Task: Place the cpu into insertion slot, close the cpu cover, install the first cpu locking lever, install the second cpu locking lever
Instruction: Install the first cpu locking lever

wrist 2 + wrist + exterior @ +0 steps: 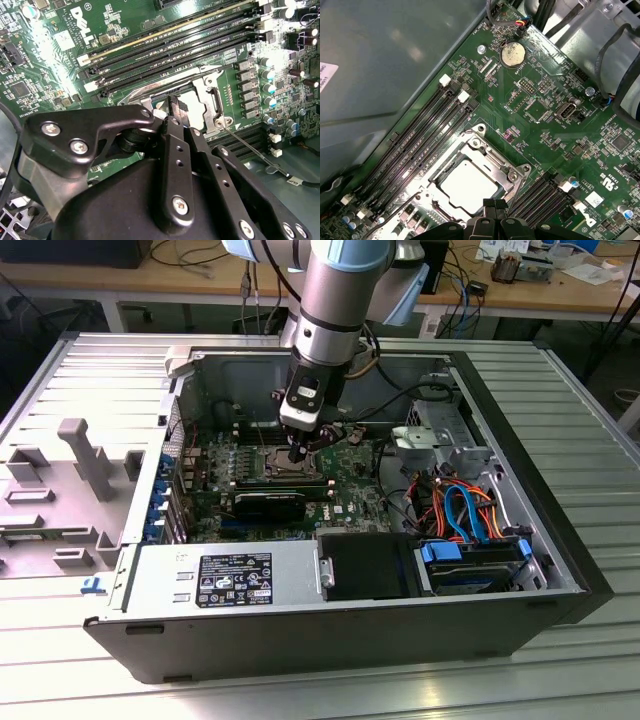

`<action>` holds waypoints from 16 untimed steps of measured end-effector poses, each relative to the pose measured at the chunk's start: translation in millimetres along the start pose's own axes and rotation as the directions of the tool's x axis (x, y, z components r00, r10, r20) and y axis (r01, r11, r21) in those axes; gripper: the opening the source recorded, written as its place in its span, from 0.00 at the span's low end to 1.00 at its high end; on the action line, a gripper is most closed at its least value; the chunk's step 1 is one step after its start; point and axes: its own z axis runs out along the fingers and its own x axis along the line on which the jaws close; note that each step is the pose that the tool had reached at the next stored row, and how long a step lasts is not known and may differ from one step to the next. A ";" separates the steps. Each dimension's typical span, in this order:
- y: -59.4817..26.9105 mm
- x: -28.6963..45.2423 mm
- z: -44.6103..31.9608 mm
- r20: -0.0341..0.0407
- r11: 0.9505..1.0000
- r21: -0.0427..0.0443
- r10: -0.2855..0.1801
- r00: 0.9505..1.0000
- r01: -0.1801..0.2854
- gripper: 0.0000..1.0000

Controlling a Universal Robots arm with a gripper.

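Silvery cpu (469, 187) is sitting in the slot (272, 464), with the cover (492, 159) lying flat around it.
Your gripper (495, 206) is hovering at the cover's edge, its fingertips pressing together on nothing, and a thin lever (252, 150) is slanting away just beside the slot.

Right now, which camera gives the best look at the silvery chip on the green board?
The first wrist view: the chip lies plain and bright inside its metal frame. In the second wrist view the gripper hides most of it. In the exterior view its socket is a tiny patch under the arm.
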 end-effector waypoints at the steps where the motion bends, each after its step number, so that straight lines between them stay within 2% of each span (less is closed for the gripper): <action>1: 0.0 0.0 0.0 0.000 1.000 0.000 -0.001 1.000 0.001 0.11; 16: 0.0 0.0 0.0 0.002 1.000 0.001 -0.013 1.000 0.013 0.11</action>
